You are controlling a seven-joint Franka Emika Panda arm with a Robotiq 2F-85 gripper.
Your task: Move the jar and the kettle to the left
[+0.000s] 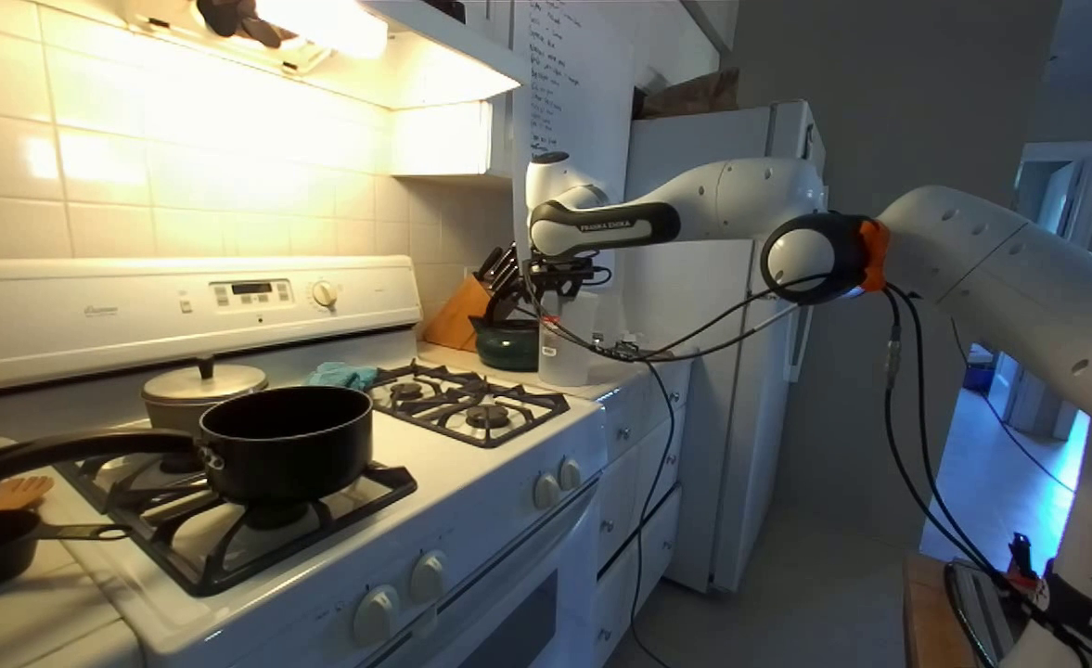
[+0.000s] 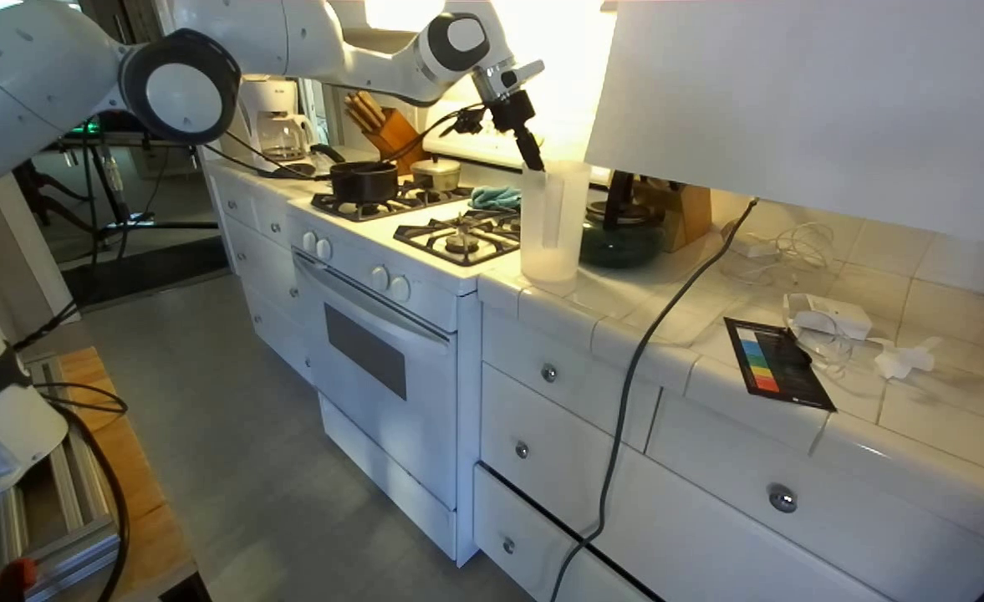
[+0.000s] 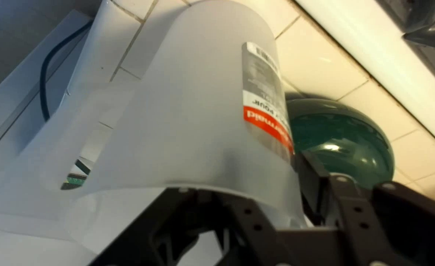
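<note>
Find the jar upright on the surface, just right of the stove, with the kettle just beyond it on the far side. Read the claw as spread, not clamped, with fingers inside and outside the jar's rim, toward the kettle. Centre the rim between them, squeeze gently, lift straight, then carry left without brushing the kettle.

Jar on counter — kettle just beside — saucepan on stove.
</note>
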